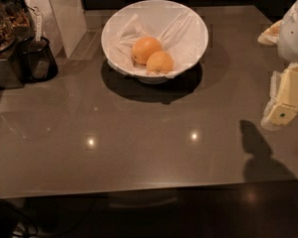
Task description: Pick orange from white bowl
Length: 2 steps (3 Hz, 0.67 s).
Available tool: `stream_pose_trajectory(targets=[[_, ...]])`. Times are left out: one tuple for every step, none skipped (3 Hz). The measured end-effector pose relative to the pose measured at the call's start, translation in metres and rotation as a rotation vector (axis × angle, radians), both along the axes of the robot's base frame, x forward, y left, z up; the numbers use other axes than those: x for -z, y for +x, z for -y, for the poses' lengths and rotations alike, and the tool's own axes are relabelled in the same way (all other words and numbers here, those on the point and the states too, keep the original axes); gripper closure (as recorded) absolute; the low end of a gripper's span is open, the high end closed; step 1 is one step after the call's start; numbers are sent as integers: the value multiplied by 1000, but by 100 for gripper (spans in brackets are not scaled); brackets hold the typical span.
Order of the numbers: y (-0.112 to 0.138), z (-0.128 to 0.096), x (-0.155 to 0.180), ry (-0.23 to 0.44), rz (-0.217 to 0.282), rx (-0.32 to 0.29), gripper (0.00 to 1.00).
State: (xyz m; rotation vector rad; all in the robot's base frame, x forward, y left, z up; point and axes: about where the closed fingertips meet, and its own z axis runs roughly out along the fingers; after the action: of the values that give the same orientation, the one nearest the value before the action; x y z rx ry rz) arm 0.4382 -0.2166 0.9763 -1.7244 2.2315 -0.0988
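Note:
The white bowl (193,29) stands at the back middle of the brown counter, lined with a white paper sheet (179,24). Two oranges lie side by side in it, touching. The orange (160,62), slightly smaller and paler, lies at the front right. The larger, deeper-orange fruit (145,49) lies behind it to the left. My gripper (284,103) hangs at the right edge of the view, above the counter and well to the right of the bowl, holding nothing that I can see.
A dark container (38,58) with a white utensil stands at the left, beside a metal appliance (5,38). A white panel (64,14) leans at the back left. The counter's front edge (139,187) runs across the lower view. My gripper's shadow (260,155) falls at the front right.

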Motion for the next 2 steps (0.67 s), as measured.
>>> stream_pose_trajectory(targets=[[0, 0, 0, 0, 0, 0, 0], [20, -12, -4, 55, 0, -16, 0]])
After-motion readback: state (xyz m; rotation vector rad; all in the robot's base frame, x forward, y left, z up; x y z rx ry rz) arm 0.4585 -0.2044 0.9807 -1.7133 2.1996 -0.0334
